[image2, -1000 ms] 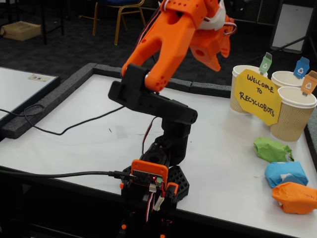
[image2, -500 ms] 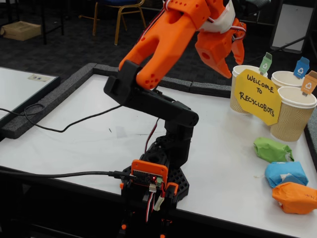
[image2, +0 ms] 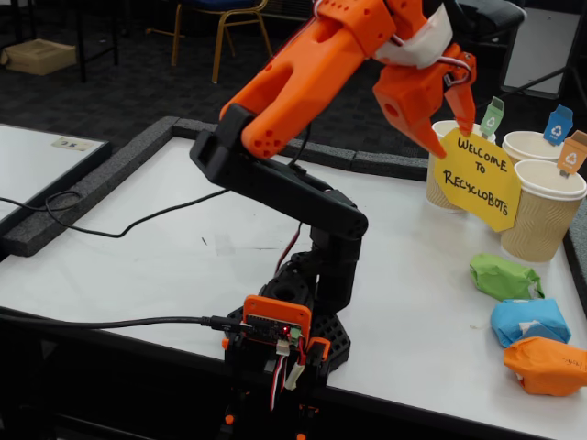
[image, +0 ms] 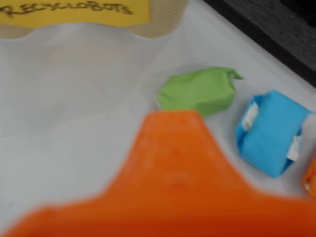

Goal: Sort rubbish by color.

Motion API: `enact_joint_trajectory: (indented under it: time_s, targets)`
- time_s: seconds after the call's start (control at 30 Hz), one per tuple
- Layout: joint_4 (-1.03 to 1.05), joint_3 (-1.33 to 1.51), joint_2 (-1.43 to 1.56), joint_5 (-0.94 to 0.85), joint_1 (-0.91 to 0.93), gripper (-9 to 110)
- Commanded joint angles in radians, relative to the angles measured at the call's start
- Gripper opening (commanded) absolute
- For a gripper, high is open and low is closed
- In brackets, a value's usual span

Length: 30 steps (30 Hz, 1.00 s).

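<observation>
Three crumpled paper wads lie in a row at the right of the white table: green [image2: 504,277], blue [image2: 530,321] and orange [image2: 548,365]. My gripper [image2: 455,142] is raised high above the table, up and to the left of the wads, in front of the yellow sign [image2: 480,179]. Its jaws stand slightly apart and hold nothing. In the wrist view one blurred orange finger [image: 173,177] fills the bottom. Beyond it lie the green wad [image: 200,91], the blue wad [image: 271,131] and an edge of the orange wad [image: 310,177].
Three ribbed tan cups [image2: 541,215] with green [image2: 492,117], blue [image2: 557,124] and orange [image2: 573,153] flags stand behind the sign. A black raised border [image2: 92,179] rims the table. A cable [image2: 119,229] crosses the left side. The arm's base [image2: 284,330] sits at the front edge.
</observation>
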Motion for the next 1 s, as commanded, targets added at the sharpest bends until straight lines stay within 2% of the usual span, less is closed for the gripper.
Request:
enact_joint_trajectory:
  time_s: [0.0, 0.53, 0.97]
  targets:
    - [0.002, -0.104, -0.002, -0.014, 0.069, 9]
    - [-0.078, -0.028, -0.002, -0.014, 0.325, 11]
    - [-0.091, -0.014, -0.002, -0.014, 0.334, 11]
